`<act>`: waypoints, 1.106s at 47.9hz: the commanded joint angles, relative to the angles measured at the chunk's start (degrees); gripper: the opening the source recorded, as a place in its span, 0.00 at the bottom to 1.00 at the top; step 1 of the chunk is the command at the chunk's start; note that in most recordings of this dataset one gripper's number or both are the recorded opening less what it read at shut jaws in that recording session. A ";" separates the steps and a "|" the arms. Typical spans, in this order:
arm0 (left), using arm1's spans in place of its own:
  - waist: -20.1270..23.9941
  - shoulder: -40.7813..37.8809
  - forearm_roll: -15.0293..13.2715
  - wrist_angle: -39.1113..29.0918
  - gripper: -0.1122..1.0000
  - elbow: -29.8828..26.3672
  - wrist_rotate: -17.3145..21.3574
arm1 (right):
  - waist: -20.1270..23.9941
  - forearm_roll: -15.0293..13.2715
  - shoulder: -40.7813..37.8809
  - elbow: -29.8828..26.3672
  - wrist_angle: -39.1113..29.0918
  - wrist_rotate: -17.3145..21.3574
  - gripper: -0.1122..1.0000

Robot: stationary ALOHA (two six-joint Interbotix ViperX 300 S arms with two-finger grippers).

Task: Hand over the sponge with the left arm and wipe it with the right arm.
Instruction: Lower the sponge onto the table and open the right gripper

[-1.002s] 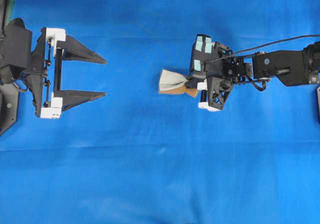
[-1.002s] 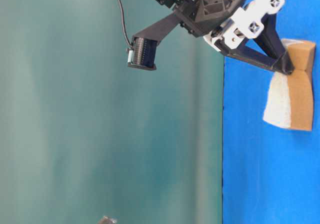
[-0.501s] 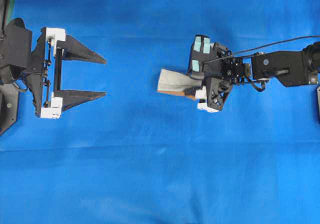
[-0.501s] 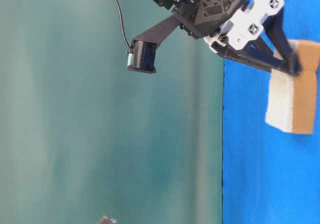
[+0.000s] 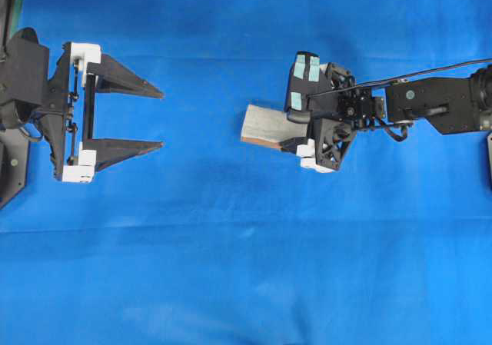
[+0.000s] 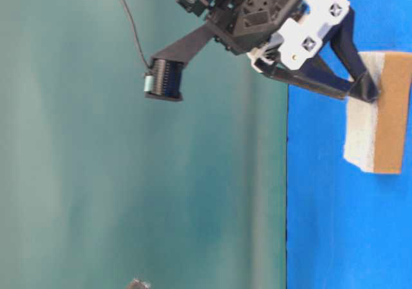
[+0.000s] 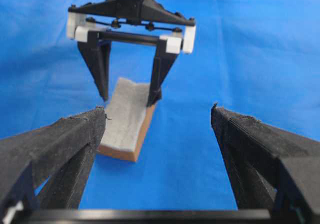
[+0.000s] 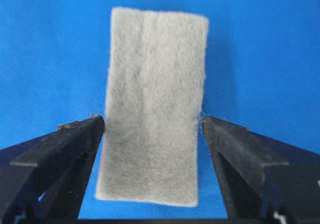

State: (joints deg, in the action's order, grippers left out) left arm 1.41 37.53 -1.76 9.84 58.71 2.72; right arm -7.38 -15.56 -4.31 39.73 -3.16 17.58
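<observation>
Blue cloth (image 5: 231,268) covers the whole work surface; a teal wall backs it in the table-level view.

Sponge (image 5: 265,127): lying flat on the cloth, grey fuzzy face up, orange base down. It sits between the spread fingers of the right gripper (image 8: 152,126). Both fingertips stand just beside its long edges. No squeeze shows in the pad; contact at the tips cannot be ruled out. Judged released.

Long axis: runs straight out from the right fingers, along their reach, toward the left gripper (image 5: 157,118). About half the pad projects past the right fingertips.

Left gripper: fingers spread wide, nothing between them, well apart from the sponge, facing its far end.

Nearer arm: the right, plainly.

Hard to make out: the overhead view hides the back right fingertip under the gripper housing. The table-level view cuts off the sponge's far side and omits the left arm.
</observation>
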 commanded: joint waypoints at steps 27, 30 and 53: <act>0.18 0.09 0.09 0.62 0.85 -0.70 0.09 | 3.69 -0.18 20.30 -2.72 -10.99 -0.44 0.77; 0.18 0.09 0.09 0.53 0.85 -0.70 0.09 | 3.87 -0.26 21.36 -2.29 -10.99 -0.26 0.77; 0.18 0.35 0.09 0.70 0.85 -0.70 -0.18 | 3.87 -0.09 23.12 -1.14 -9.49 0.09 0.77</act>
State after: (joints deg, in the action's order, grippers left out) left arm 1.49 37.53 -1.76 9.93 58.71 2.64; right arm -3.60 -15.64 17.23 39.11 -13.18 17.58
